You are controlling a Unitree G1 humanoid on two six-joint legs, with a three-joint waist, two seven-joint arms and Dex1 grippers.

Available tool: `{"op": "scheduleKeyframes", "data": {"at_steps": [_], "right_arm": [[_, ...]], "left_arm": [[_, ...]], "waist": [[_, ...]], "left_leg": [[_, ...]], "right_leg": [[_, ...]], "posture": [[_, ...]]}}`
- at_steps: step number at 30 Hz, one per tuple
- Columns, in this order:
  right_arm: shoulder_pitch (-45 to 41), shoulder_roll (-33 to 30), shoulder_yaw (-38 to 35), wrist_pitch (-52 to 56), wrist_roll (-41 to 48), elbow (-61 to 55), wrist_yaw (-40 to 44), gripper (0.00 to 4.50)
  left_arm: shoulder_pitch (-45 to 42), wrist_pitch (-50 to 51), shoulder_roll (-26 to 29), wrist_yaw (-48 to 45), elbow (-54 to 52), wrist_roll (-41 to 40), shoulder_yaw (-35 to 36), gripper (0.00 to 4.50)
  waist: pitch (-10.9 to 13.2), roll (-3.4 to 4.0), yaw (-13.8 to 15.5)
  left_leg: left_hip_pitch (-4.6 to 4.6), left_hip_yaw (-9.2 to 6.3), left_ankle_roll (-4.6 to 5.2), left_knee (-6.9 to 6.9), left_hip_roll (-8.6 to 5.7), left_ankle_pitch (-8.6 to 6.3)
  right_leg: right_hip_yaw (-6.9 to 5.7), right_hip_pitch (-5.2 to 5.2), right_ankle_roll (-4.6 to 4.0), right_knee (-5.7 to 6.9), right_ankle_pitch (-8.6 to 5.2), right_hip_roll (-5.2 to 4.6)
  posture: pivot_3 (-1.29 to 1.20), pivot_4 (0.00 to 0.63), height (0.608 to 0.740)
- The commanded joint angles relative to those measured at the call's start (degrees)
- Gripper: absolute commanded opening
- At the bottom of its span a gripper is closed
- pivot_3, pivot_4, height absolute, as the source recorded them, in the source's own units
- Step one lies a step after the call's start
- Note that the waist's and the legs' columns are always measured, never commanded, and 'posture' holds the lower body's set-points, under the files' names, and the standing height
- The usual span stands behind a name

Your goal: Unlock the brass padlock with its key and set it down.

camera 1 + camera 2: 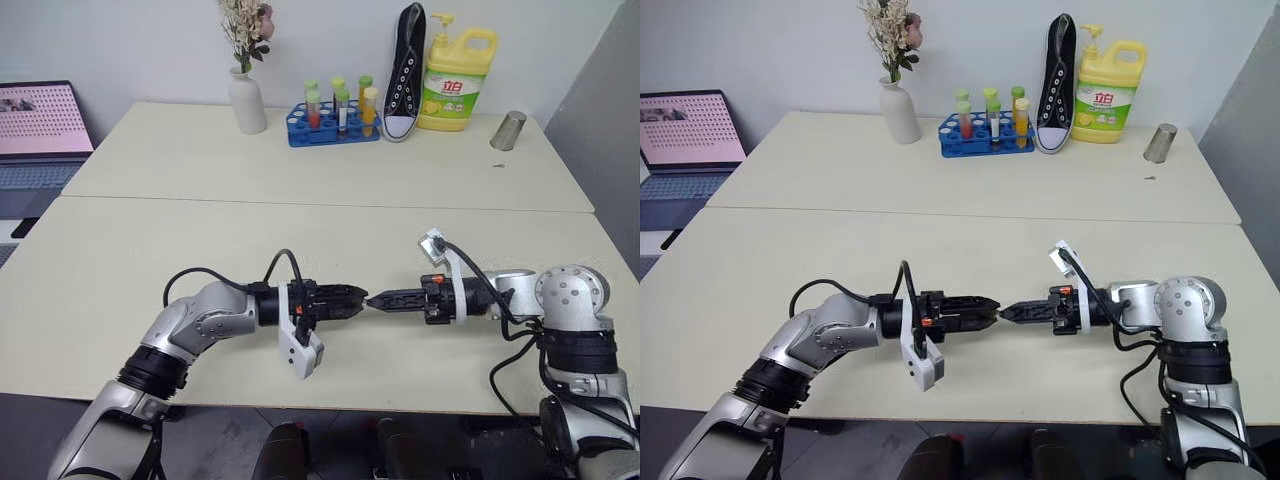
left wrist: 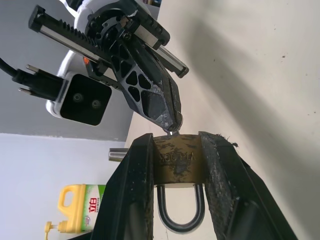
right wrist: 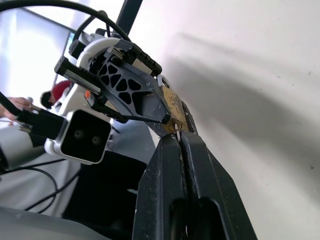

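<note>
Above the pale table (image 1: 150,250), our left gripper (image 2: 176,150) pinches the small brass padlock (image 2: 176,162) by its body between 2 black fingers, silver shackle toward the wrist. Our right gripper (image 3: 176,131), fingers pressed together, pinches a thin silver key (image 2: 172,132) at the padlock's base. Far back, a blue tube rack (image 1: 332,131) holds coloured-liquid tubes, beside a white vase (image 1: 247,101) of dried flowers.

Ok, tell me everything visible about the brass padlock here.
The brass padlock is a small, scuffed golden block with stamped lettering and a silver U-shaped shackle, seemingly closed. The left pincer clamps its body, above the table. The right pincer, shut on the key, meets its keyhole end.
</note>
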Motion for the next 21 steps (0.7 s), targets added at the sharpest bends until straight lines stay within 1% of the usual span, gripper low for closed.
{"op": "scheduleKeyframes", "data": {"at_steps": [1, 4, 9, 11, 13, 15, 16, 18, 19, 21], "right_arm": [[-1.6, 0.1, -2.1, 0.5, 2.3, 0.6, -1.8, 0.0], [-1.8, -0.4, -1.5, 0.5, 3.9, 1.2, -2.2, 0.0], [-1.2, -0.9, -0.3, 0.4, 2.8, -2.1, -1.5, 0.0], [-0.1, -1.7, 0.7, -1.2, 3.3, -5.3, 0.4, 0.4], [1.4, -4.1, 3.5, -5.0, 1.9, -9.4, 3.9, 0.9], [2.8, -7.5, 6.8, -10.6, -1.5, -12.6, 7.9, 1.63], [3.8, -10.4, 9.5, -15.3, -4.8, -14.5, 11.3, 2.1], [6.5, -16.6, 13.8, -25.6, -11.8, -17.3, 18.1, 2.84], [7.8, -18.6, 14.6, -30.0, -14.3, -18.0, 20.8, 3.17], [9.3, -19.4, 14.5, -35.7, -17.2, -18.0, 22.1, 3.17]], "left_arm": [[-0.3, -2.1, 0.2, 2.0, -1.8, 0.1, 0.5, 0.98], [-0.3, -2.3, 0.4, 2.7, -1.6, 0.5, 0.4, 0.98], [-0.1, -1.9, 0.4, 2.8, -1.7, 0.2, 0.2, 0.98], [0.2, -1.4, 0.3, 2.7, -2.0, -0.5, 0.3, 0.98], [0.4, -0.9, 0.2, 2.6, -2.0, -1.2, 0.4, 0.98], [0.4, -0.1, 0.0, 2.7, -1.9, -1.9, 0.6, 0.98], [0.4, 0.0, 0.1, 2.7, -2.0, -2.0, 0.7, 0.98], [0.4, 0.7, 0.1, 2.6, -2.3, -2.7, 0.8, 0.98], [0.3, 0.8, 0.2, 2.6, -2.5, -3.0, 0.8, 0.98], [0.3, 1.1, 0.2, 2.4, -2.7, -3.6, 0.7, 0.98]], "waist": [[0.0, 0.0, 0.0], [0.0, 0.0, 0.0], [0.0, 0.0, 0.0], [0.0, 0.0, 0.0], [0.0, 0.0, 0.0], [0.0, 0.0, 0.0], [0.0, 0.0, 0.0], [0.0, 0.0, 0.0], [0.0, 0.0, 0.1], [0.0, -0.01, 0.1]], "left_leg": [[0.0, -0.01, 0.0, 0.0, 0.0, 0.0], [-0.02, 0.01, 0.0, 0.0, 0.0, 0.0], [-0.02, 0.02, 0.01, 0.0, 0.0, 0.0], [-0.02, 0.02, 0.01, 0.0, 0.0, 0.0], [-0.03, 0.01, 0.01, 0.0, -0.01, 0.0], [-0.05, -0.01, 0.01, 0.0, -0.01, -0.01], [-0.05, -0.01, 0.01, 0.0, -0.01, -0.01], [-0.05, 0.0, 0.01, 0.01, -0.04, -0.01], [-0.05, -0.01, 0.01, 0.02, -0.04, -0.01], [-0.05, 0.01, 0.01, 0.03, -0.05, -0.01]], "right_leg": [[-0.01, 0.0, 0.0, 0.0, 0.0, 0.0], [-0.01, -0.01, 0.0, -0.01, 0.0, 0.0], [0.0, -0.01, 0.02, -0.01, 0.01, 0.0], [-0.01, -0.02, 0.02, -0.01, 0.01, 0.0], [-0.01, -0.02, 0.02, -0.01, 0.01, 0.0], [-0.03, -0.03, 0.02, -0.03, 0.0, 0.0], [-0.04, -0.03, 0.03, -0.04, 0.0, 0.0], [-0.09, -0.04, 0.05, -0.04, 0.0, 0.01], [-0.12, -0.04, 0.19, -0.05, -0.09, 0.01], [-0.13, -0.04, 0.28, -0.06, -0.12, 0.01]], "posture": [[0.0, 0.15, 0.74], [0.0, 0.15, 0.74], [0.0, 0.15, 0.74], [0.0, 0.15, 0.74], [0.0, 0.15, 0.74], [0.0, 0.15, 0.74], [0.0, 0.15, 0.74], [0.0, 0.15, 0.74], [0.0, 0.15, 0.74], [0.0, 0.15, 0.74]]}}
